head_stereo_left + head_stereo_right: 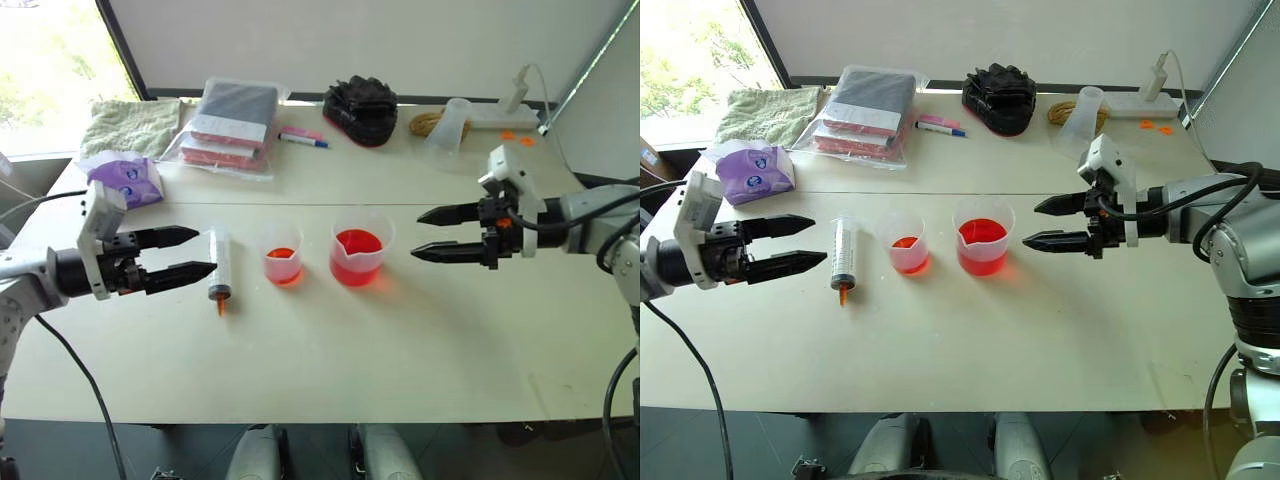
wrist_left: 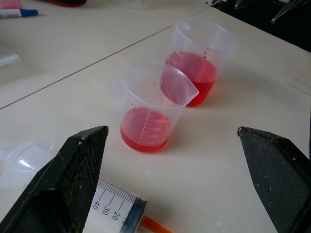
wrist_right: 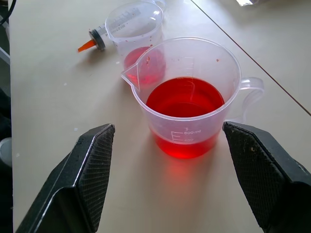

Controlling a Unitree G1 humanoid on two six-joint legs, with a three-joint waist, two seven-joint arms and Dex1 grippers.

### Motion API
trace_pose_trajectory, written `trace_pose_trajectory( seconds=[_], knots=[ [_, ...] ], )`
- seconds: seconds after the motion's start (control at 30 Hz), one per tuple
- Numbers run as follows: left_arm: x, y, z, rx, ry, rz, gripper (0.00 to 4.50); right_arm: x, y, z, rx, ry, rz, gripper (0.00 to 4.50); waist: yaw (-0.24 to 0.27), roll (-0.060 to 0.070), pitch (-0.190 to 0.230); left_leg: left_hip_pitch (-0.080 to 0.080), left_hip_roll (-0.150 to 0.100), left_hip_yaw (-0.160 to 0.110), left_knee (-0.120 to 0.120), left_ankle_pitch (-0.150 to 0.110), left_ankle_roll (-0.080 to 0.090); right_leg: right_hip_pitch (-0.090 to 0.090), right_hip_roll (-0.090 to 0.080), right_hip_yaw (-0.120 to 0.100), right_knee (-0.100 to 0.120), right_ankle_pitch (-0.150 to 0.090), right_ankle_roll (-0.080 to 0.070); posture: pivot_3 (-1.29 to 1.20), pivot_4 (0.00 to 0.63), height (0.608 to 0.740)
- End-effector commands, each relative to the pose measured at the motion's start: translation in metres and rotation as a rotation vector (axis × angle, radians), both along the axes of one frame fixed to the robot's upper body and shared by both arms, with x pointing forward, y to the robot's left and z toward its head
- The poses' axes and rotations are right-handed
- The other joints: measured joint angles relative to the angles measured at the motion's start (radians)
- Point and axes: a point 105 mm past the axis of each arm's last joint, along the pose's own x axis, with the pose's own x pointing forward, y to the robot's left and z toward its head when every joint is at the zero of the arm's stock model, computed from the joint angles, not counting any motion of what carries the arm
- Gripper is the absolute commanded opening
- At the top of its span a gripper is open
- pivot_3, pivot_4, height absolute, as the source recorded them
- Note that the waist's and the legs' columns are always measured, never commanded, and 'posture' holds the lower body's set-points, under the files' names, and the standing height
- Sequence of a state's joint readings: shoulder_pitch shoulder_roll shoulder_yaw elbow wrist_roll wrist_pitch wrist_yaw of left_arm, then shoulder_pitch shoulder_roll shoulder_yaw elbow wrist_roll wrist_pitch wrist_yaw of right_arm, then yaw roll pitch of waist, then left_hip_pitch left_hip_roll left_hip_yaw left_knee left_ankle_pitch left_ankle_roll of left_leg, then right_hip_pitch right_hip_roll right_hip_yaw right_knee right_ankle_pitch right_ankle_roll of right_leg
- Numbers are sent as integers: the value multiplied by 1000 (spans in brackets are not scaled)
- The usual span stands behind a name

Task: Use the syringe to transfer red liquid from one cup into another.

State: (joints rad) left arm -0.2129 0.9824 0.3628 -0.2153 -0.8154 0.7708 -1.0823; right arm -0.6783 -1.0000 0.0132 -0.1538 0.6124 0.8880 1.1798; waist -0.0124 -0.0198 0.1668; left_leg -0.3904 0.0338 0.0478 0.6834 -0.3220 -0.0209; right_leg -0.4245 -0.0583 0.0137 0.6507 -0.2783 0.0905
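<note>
- The syringe (image 1: 218, 266) lies flat on the tabletop (image 1: 330, 350), leftmost.
- The smaller cup (image 1: 281, 254) stands just right of it.
- The larger beaker (image 1: 360, 246) stands right of that, holding liquid (image 3: 185, 99).
- The pen (image 1: 303, 140) lies well behind.

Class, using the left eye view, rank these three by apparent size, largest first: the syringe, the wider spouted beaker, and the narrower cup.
1. Wider spouted beaker
2. and 3. Unsure: syringe looks longer but slimmer than narrower cup.

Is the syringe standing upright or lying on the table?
Lying flat: the syringe rests lengthwise on the table, beside the smaller cup.
</note>
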Motion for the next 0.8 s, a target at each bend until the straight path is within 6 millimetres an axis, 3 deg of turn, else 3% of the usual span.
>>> trace_pose_trajectory(
  seconds=[0.03,0.6,0.8],
  knots=[
    [-2,-3,7,16,-43,-9,4489,-1,6,13,3,-56,22,3737,0,0,0,0,0,0,0,0,0,0,0,0,0,0,0,0,150,740],
    [-2,6,-3,72,-9,63,4489,3,10,11,0,-66,9,3737,0,0,0,0,0,0,0,0,0,0,0,0,1,0,0,0,150,740],
    [0,3,3,68,-8,64,4489,2,10,11,1,-58,8,3737,1,0,0,0,0,0,0,0,0,0,0,0,1,0,0,0,150,740]
  ],
)
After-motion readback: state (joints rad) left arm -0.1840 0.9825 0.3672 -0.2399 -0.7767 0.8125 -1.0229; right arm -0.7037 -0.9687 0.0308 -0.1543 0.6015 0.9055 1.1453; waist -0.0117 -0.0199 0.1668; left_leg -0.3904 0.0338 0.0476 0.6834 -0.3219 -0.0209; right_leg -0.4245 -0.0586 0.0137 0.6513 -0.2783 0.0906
